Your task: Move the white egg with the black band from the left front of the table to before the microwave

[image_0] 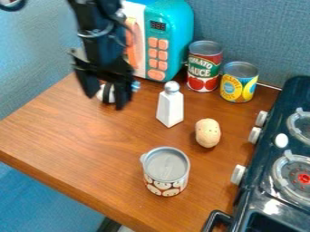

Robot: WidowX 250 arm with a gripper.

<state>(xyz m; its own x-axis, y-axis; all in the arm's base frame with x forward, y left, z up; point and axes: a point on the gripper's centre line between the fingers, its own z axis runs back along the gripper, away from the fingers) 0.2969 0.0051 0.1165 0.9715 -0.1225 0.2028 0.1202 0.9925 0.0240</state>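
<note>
- We see the claw [106, 102] with fingers spread, a small white-and-black object [111, 94] showing between them; contact we can't tell.
- Just behind it, we see a teal toy microwave [174, 22].
- To its right, we spot a white shaker [170, 108], then a potato [207, 133].
- Farthest right of it, we find the stove [264, 181].
</note>
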